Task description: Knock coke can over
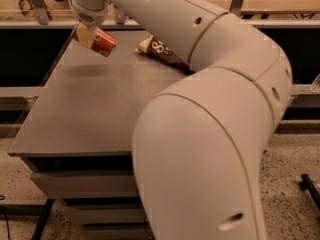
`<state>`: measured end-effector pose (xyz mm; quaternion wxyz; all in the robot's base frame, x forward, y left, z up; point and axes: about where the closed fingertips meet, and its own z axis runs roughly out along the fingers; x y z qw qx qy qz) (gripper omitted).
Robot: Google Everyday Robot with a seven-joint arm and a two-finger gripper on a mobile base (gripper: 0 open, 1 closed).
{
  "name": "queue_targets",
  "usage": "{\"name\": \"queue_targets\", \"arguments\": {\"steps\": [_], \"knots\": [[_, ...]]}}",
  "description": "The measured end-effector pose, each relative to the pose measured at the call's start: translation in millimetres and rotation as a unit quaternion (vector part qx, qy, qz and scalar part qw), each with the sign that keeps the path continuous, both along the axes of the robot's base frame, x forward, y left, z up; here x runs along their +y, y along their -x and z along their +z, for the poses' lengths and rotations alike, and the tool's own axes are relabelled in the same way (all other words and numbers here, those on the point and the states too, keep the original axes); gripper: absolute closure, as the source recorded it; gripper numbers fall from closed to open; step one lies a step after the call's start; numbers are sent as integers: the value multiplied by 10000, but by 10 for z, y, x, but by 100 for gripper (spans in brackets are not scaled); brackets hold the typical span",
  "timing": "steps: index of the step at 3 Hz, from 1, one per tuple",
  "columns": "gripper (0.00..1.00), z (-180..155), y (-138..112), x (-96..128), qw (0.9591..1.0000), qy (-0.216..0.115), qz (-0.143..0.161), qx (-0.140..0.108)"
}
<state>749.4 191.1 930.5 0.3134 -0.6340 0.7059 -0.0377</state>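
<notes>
The coke can [100,42], red with a silver end, hangs tilted in the air over the far left part of the grey table [90,114], with its shadow on the tabletop below it. My gripper [86,34] reaches down from the top left and is shut on the can's left end. The pale fingers [81,35] clasp it. My white arm sweeps from the gripper across the right of the view.
A brown snack bag [162,51] lies on the table's far middle, partly behind my arm. The table has drawers under its front edge [75,154]. A counter rail [40,4] runs behind the table.
</notes>
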Motion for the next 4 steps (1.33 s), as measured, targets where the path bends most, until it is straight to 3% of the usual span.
{"name": "queue_targets", "arguments": {"steps": [1, 2, 3, 4], "knots": [[82, -166, 203, -132, 9965, 534, 120, 625], [59, -313, 504, -369, 9857, 1033, 106, 1327], [35, -430, 778, -522, 9733, 1272, 150, 1904], [12, -452, 759, -500, 9739, 1254, 157, 1888]]}}
